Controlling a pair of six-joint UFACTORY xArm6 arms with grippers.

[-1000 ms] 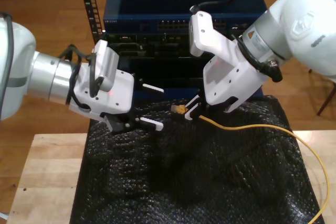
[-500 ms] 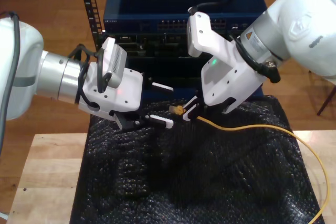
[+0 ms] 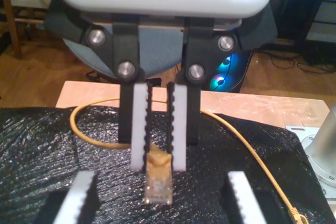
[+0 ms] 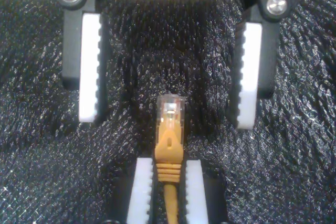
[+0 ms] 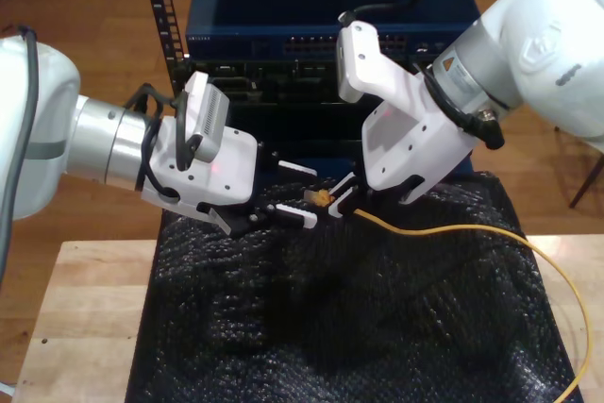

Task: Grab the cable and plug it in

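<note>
Above the black padded sheet point(image 5: 330, 327), my second gripper point(image 5: 342, 200) was seen pinched on the yellow-orange cable point(image 5: 453, 228) just behind the clear plug point(image 4: 170, 108). The rest of the cable was trailed away from the plug over the sheet toward the exterior view's right. My first gripper point(image 5: 298, 193) was held with its jaws spread, one finger on either side of the plug and neither touching it. The plug's long axis was pointed straight into that gap, so the first gripper was judged the nearer one to close on the plug.
</note>
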